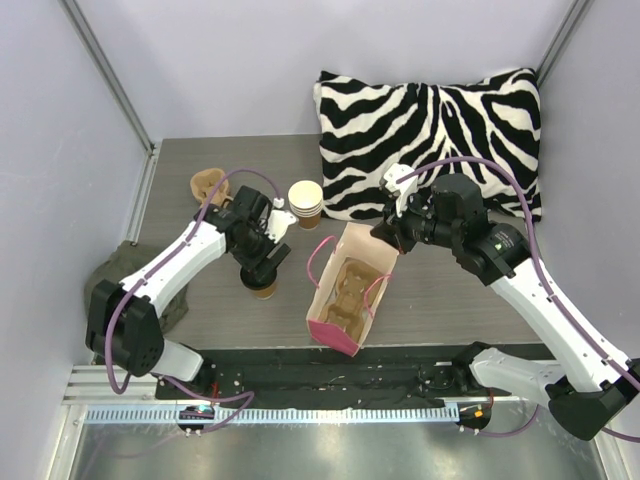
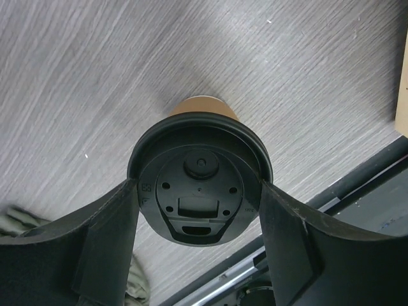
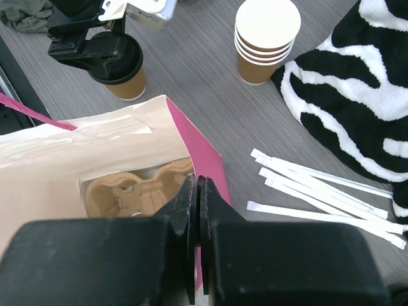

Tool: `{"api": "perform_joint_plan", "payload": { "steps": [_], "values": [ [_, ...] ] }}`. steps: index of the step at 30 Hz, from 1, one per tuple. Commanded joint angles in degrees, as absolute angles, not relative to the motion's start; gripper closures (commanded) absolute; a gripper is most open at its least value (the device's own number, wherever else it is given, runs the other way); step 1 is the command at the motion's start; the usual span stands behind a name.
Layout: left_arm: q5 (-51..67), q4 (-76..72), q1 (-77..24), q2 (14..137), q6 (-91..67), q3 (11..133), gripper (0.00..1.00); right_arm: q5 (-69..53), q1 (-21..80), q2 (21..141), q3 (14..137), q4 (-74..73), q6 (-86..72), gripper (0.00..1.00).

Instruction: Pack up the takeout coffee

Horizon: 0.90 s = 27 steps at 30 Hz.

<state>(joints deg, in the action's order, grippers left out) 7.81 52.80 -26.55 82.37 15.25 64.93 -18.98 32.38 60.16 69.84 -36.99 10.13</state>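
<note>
One upright kraft cup (image 3: pixel 131 84) clasped by its black lid (image 2: pixel 191 139) in left gripper (image 2: pixel 199 191), paper bag (image 1: pixel 350 290) just rightward, rim pinched in right gripper (image 3: pixel 197 236).

Grey wood-grain table (image 1: pixel 420 300) enclosed by pale lavender walls (image 1: pixel 230 60); metal posts (image 1: pixel 108 70) at far corners; zebra-striped cushion (image 1: pixel 430 125) against far right corner; even, diffuse lighting.

No brand, word or number can be read anywhere; the only marks are tiny raised symbols on top of the black lid (image 2: pixel 201 185) capping the kraft-brown cup (image 2: pixel 205 105), too small and faint to make out.
</note>
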Motion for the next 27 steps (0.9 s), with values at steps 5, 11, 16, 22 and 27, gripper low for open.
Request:
{"api": "perform_joint_plan", "payload": {
  "steps": [5,11,16,22,27],
  "values": [
    [6.8,54.0,-26.5,83.1,20.8,64.7,0.23,-19.2,32.2,60.0,72.4,-35.2,9.8,0.99],
    [5.8,57.3,-26.5,84.5,22.8,65.7,0.21,-19.2,32.2,60.0,72.6,-35.5,10.4,0.99],
    [5.3,59.8,-26.5,86.7,23.9,67.0,0.2,-19.1,32.2,59.5,72.2,-35.4,10.5,0.99],
    [4.4,59.9,-26.5,88.9,24.5,67.2,0.2,-18.9,32.2,59.4,72.4,-35.5,10.6,0.99],
    [3.2,59.8,-26.5,89.9,25.2,66.6,0.19,-19.0,32.2,59.5,72.3,-35.4,10.7,0.99]
  ]
}}
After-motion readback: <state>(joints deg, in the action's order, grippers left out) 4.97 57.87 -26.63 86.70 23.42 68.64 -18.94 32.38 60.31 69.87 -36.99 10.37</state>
